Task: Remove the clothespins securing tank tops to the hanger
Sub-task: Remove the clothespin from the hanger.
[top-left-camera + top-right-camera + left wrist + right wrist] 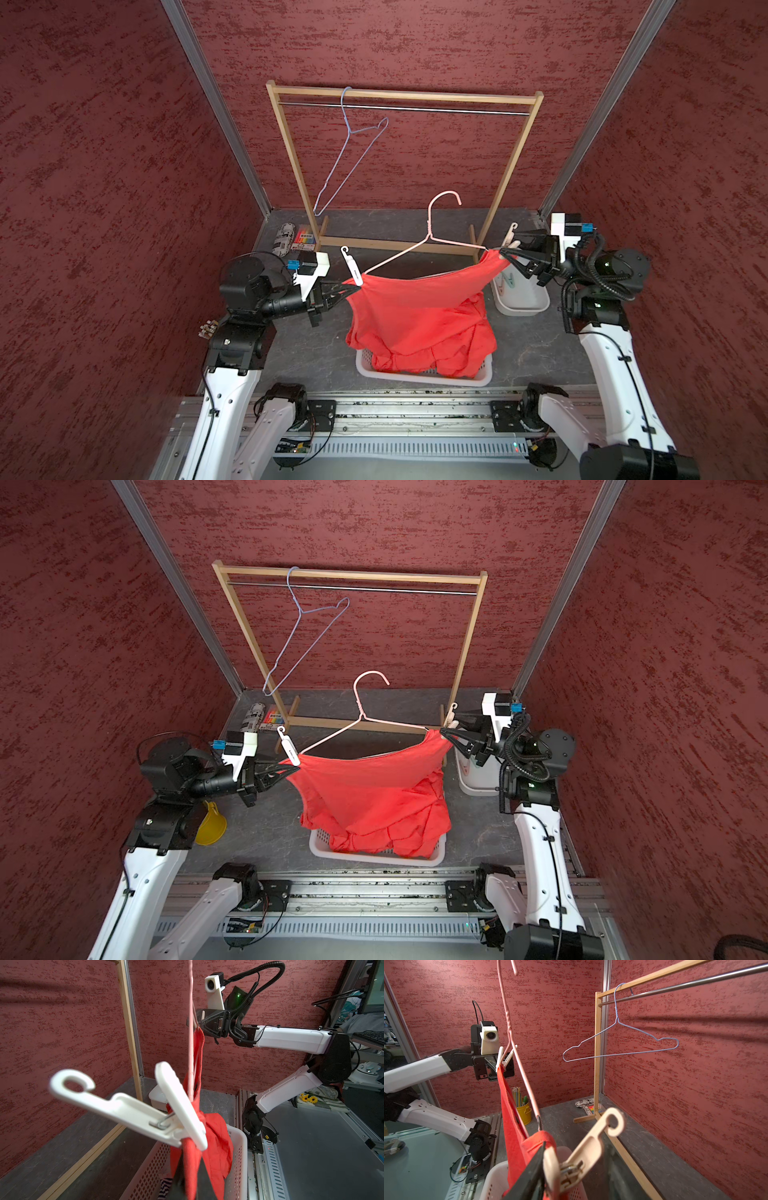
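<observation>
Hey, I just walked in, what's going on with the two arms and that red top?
A pink hanger is up between the two arms, with an orange-red tank top pinned to it and drooping into a white basket. The left gripper is shut on the top right by the white clothespin. The right gripper has its jaws around the beige clothespin at the opposite end; it is not squeezing. Both pins are on.

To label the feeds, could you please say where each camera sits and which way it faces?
Top views: overhead, facing down at the rack; left arm, right arm show.
Left wrist: on left arm, faces right arm past white clothespin; left fingers show.
Right wrist: on right arm, faces left arm past beige clothespin; right fingers show.
Shared: pink hanger and top, all views.
</observation>
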`<state>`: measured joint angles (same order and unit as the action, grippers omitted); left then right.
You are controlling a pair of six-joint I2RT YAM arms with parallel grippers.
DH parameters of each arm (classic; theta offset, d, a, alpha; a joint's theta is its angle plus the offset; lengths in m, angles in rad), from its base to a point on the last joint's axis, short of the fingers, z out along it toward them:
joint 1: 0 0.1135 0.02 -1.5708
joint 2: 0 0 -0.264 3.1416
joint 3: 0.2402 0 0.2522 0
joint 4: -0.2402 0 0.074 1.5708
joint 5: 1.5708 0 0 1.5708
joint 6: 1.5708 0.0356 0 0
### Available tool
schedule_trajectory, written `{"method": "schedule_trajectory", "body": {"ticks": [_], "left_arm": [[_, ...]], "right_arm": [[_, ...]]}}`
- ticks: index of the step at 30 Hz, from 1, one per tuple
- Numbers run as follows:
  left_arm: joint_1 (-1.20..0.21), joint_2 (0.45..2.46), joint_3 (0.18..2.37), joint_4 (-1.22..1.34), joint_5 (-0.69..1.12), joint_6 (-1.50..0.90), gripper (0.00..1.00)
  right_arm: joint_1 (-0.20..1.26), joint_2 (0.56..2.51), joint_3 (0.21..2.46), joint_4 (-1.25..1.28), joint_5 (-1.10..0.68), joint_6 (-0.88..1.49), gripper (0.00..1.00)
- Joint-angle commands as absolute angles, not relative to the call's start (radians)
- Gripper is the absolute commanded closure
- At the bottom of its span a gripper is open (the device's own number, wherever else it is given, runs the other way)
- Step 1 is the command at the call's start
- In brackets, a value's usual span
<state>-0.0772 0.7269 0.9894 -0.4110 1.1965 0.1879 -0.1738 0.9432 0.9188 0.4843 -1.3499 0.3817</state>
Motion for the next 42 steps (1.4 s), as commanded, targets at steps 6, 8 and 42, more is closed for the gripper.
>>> {"method": "schedule_trajectory", "body": {"ticks": [6, 8, 42], "left_arm": [[-0.066, 0.731, 1.007, -0.405, 1.224, 0.179, 1.0], [-0.066, 0.732, 1.009, -0.406, 1.224, 0.179, 1.0], [-0.37, 0.757, 1.041, -0.561, 0.816, 0.311, 1.0]], "right_arm": [[-0.173, 0.921, 0.911, 0.518, -1.391, 0.36, 0.57], [-0.174, 0.919, 0.909, 0.52, -1.392, 0.365, 0.62], [-0.168, 0.88, 1.011, 0.17, -0.913, 0.232, 1.0]]}}
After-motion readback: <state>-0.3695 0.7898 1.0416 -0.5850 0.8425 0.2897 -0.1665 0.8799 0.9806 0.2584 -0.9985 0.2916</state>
